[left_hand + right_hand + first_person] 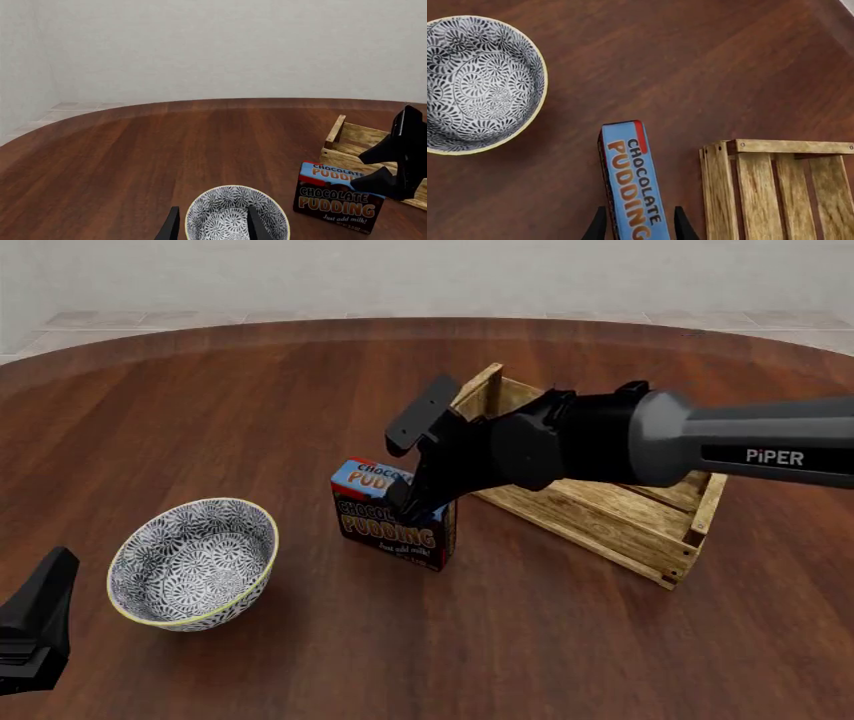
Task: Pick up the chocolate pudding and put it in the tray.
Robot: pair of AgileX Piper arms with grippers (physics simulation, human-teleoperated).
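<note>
While the tray [627,525] holds nothing, the bowl's [194,562] hollow looks bare too. The front and right wrist views show the right hand [639,226] straddling the chocolate pudding [632,185]; whether it grips, I cannot tell. Left hand [212,224] spread.

Right arm [747,445] reaching forward-left, fingers [598,227] parted, left gripper [34,635] low, idle

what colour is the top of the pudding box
Blue, with orange lettering, on the chocolate pudding; clearest in the right wrist view.

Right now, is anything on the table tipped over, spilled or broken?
Nothing stands out. The chocolate pudding stands upright beside the tray, the bowl sits upright, and the right tool straddles the carton's top.
</note>
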